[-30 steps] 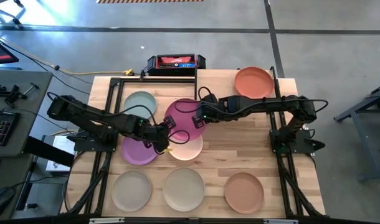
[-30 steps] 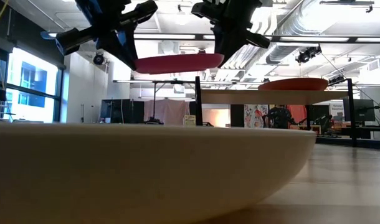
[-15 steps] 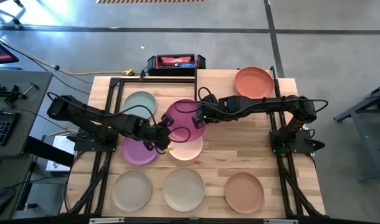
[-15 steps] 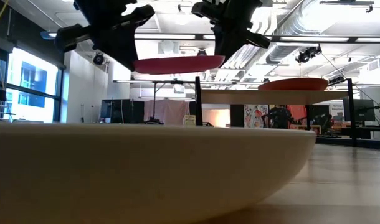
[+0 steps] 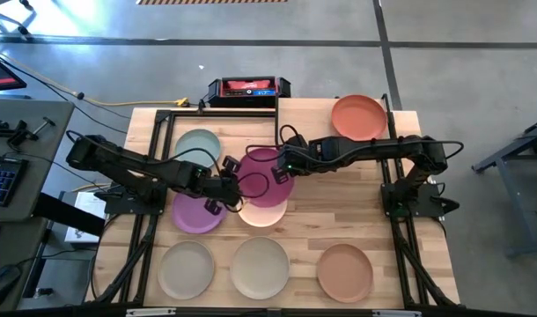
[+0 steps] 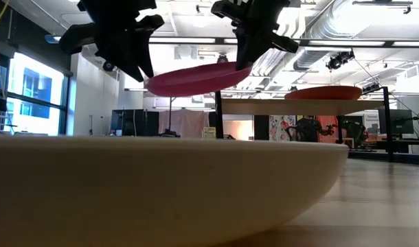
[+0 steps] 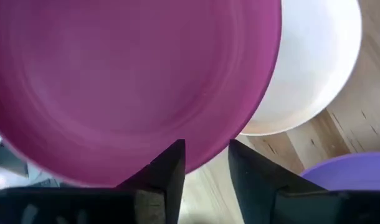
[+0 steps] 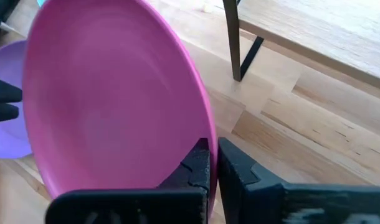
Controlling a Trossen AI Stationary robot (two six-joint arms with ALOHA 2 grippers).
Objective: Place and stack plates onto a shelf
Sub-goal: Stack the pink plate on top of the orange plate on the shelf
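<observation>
High view: hot pink plate point(image 5: 262, 175) is off the surface point(image 5: 339, 216) mid-table, between both arms. Right gripper point(image 5: 284, 167) is at its rim on the shelf side, left gripper point(image 5: 226, 183) just off the opposite rim. Under the pink plate sits a peach plate point(image 5: 264, 211); purple plate point(image 5: 196, 214) is beside it, under the left arm. Teal plate point(image 5: 198, 145) lies toward the back left. Front row, left to right: beige plate point(image 5: 186, 269), cream plate point(image 5: 261, 267), tan plate point(image 5: 344, 271). Terracotta plate point(image 5: 358, 116) rests on the shelf point(image 5: 308, 119), at its right end.

Low view: pink plate point(image 6: 196, 78) hangs tilted, lower on the left arm's side, higher where the right gripper point(image 6: 249, 58) bites it. Left gripper point(image 6: 130, 65) is by the low edge; can't tell contact from here. Shelf point(image 6: 264, 107) is behind, terracotta plate point(image 6: 324, 92) on top. Cream plate rim point(image 6: 161, 185) fills the foreground.

Left wrist view: fingers point(image 7: 171, 168) apart, pink plate point(image 7: 128, 87) edge just ahead of the gap, not pinched. Peach plate point(image 7: 308, 68) is below it, purple plate point(image 7: 346, 177) in the corner.

Right wrist view: fingers point(image 8: 199, 165) clamped on the pink plate point(image 8: 109, 106) rim. Shelf leg point(image 8: 232, 40) and board point(image 8: 314, 25) are just beyond.
</observation>
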